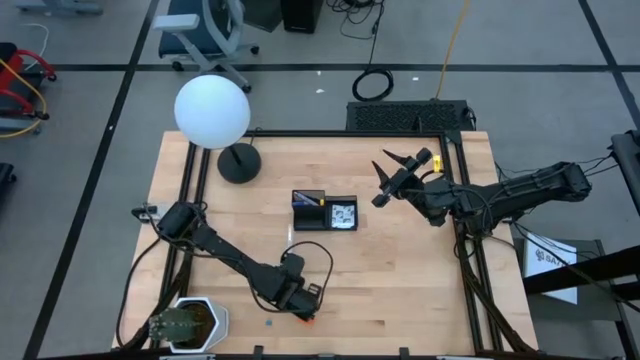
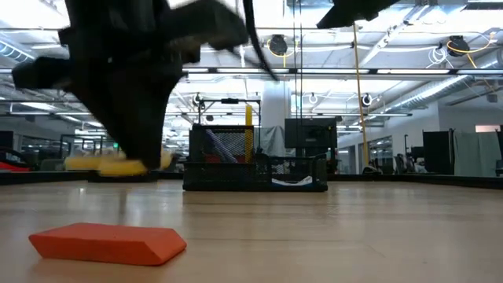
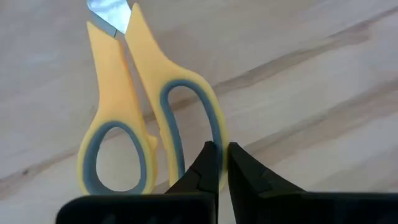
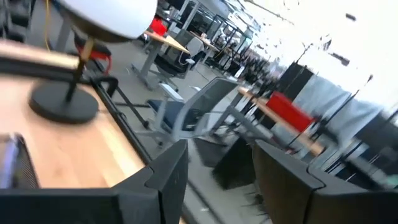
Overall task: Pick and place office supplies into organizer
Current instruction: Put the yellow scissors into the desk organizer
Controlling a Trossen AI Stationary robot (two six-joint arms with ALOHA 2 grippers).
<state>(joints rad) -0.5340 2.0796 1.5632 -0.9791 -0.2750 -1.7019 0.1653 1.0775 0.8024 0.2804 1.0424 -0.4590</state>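
Observation:
The yellow-handled scissors (image 3: 134,112) fill the left wrist view, with the blades' base at the picture's top. In the low view the scissors (image 2: 118,165) hang under my left arm, above the table. My left gripper (image 3: 224,155) is near the table's near edge, shut on them. The red eraser (image 2: 110,242) lies flat on the wood just beside it, also seen as the eraser (image 1: 312,318) in the high view. The black organizer (image 1: 325,210) stands mid-table with items inside. My right gripper (image 1: 400,172) waits open, raised over the far right of the table. My left gripper pinches the rim of the scissors' larger finger loop (image 3: 217,127) at its rounded end. One finger (image 3: 205,165) is on the inside of the loop and the other finger (image 3: 245,171) outside. The scissors are lifted clear of the table, lying roughly level below the arm.
A lamp with a white globe (image 1: 212,112) and a round black base (image 1: 238,162) stands at the far left. A white and green object (image 1: 188,325) sits at the near left corner. Bare wood lies between the organizer and my left gripper.

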